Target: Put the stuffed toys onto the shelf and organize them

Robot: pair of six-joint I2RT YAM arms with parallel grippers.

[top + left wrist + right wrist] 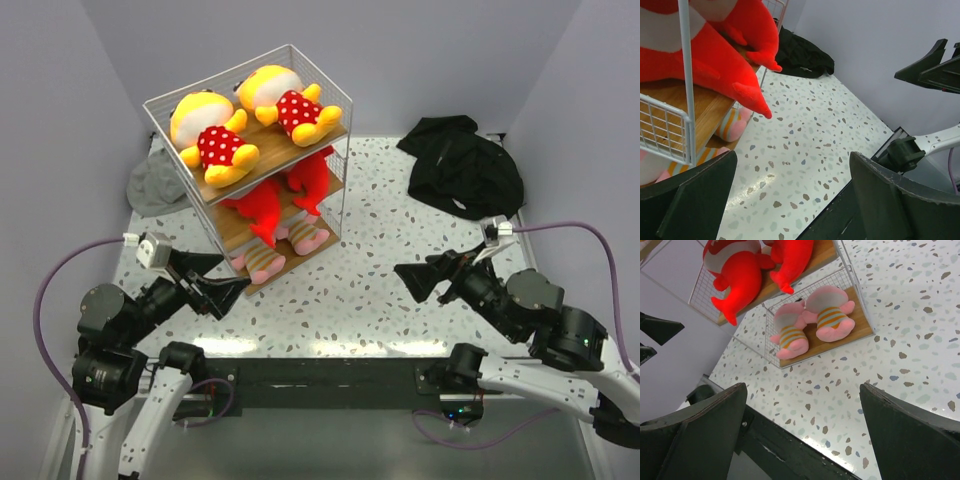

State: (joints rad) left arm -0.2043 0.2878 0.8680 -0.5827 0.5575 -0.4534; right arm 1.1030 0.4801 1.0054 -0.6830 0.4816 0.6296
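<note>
The white wire shelf (342, 100) stands at the back left of the table. Two yellow dolls (212, 135) (290, 105) in red dotted outfits lie on its top board. Two red sharks (262, 208) (310, 178) lie on the middle board, also seen in the right wrist view (740, 275). Two pink striped toys (790, 332) (832, 317) lie on the bottom board. My left gripper (228, 285) is open and empty, just in front of the shelf's near corner. My right gripper (415, 278) is open and empty, right of the shelf.
A black cloth heap (462, 165) lies at the back right. A grey fabric hat (157, 185) lies behind the shelf at the left. The speckled table (340, 300) ends at a dark front rail (330, 375). Grey walls close the sides.
</note>
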